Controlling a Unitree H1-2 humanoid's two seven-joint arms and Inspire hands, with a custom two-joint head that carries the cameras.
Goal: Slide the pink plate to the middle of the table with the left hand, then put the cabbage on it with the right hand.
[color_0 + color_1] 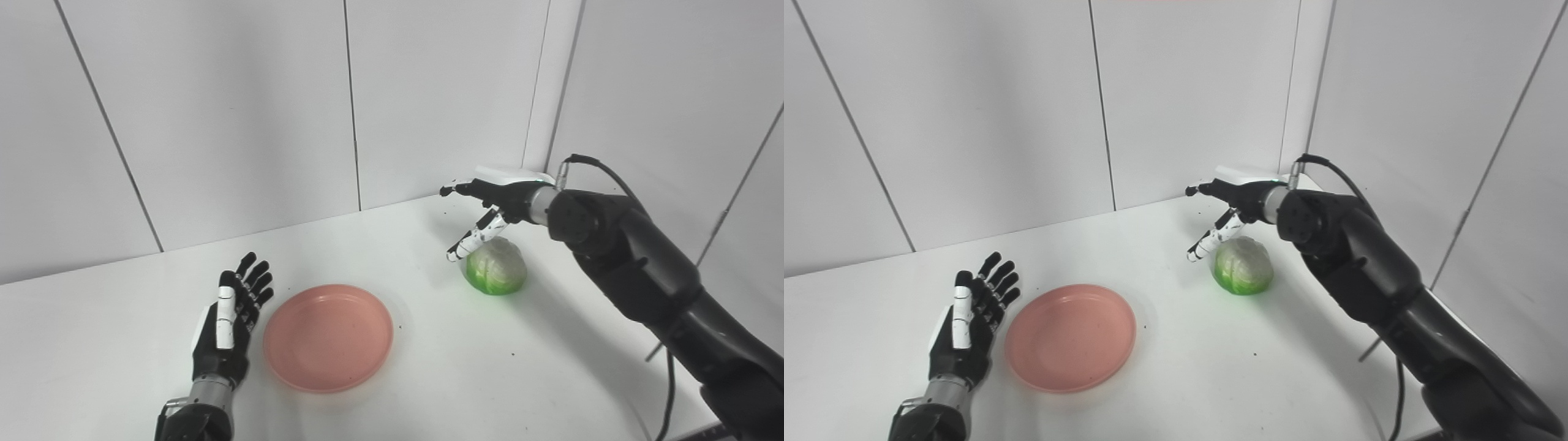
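One pink plate (328,337) sits on the white desk (429,380) with nothing in it, and there's one cabbage (495,267), off to the plate's right and a bit further back, well apart from it. Left robot hand (228,321) is just beside the plate's left rim, palm turned sideways toward the plate, fingers slightly curled, holding nothing. Right robot hand (490,205) hangs right over the cabbage, fingers apart, one white fingertip down at the cabbage's left edge; can't tell if it actually touches. The right arm is cut off at the frame edge.
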